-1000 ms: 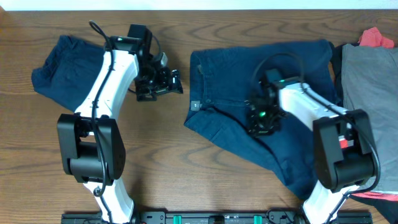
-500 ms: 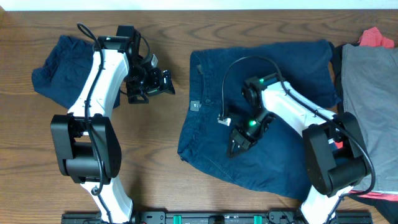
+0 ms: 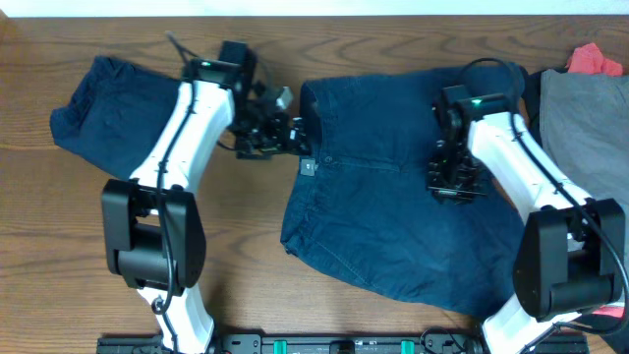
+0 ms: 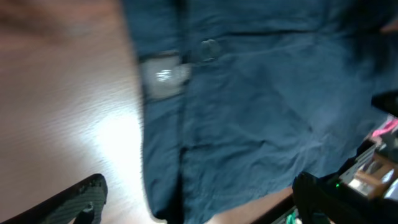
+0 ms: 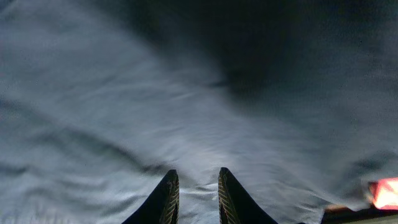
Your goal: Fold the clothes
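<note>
Dark navy shorts [image 3: 383, 216] lie spread flat in the middle of the table, waistband to the left, with a small tag [image 3: 308, 167]. My left gripper [image 3: 287, 138] hovers at that waistband edge, open wide. In the left wrist view the shorts' edge [image 4: 186, 155], tag [image 4: 163, 74] and button [image 4: 209, 47] lie below the left gripper [image 4: 199, 205]. My right gripper [image 3: 453, 183] is low over the shorts' upper right part. In the right wrist view the right gripper [image 5: 198, 186] has its jaws only a narrow gap apart, with wrinkled fabric [image 5: 186, 112] beneath and nothing pinched.
A second navy piece [image 3: 103, 113] lies bunched at the far left. A grey garment [image 3: 585, 138] and a red piece [image 3: 595, 61] lie at the right edge, next to the shorts. Bare wood shows between the two navy pieces.
The shorts' lower part has been spread out toward the front left. My right gripper has moved from the shorts' lower middle to their upper right. My left gripper has swung right to the waistband.
</note>
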{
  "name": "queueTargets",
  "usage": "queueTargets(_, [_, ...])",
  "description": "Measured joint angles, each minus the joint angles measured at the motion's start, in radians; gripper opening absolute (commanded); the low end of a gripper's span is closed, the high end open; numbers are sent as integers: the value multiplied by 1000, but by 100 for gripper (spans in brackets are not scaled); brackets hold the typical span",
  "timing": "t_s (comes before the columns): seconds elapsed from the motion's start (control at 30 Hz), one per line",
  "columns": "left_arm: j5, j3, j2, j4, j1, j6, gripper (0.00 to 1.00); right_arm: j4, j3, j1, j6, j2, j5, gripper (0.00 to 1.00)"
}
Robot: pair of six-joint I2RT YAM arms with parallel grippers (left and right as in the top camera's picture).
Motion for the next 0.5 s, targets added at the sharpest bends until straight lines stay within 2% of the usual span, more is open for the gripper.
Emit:
queueTargets(0.23, [7, 0, 31, 147, -99, 4, 98, -43, 0, -43, 52, 0, 43, 24])
queueTargets(0.5, [-5, 0, 148, 233, -100, 5, 98, -68, 0, -43, 63, 0, 48, 24])
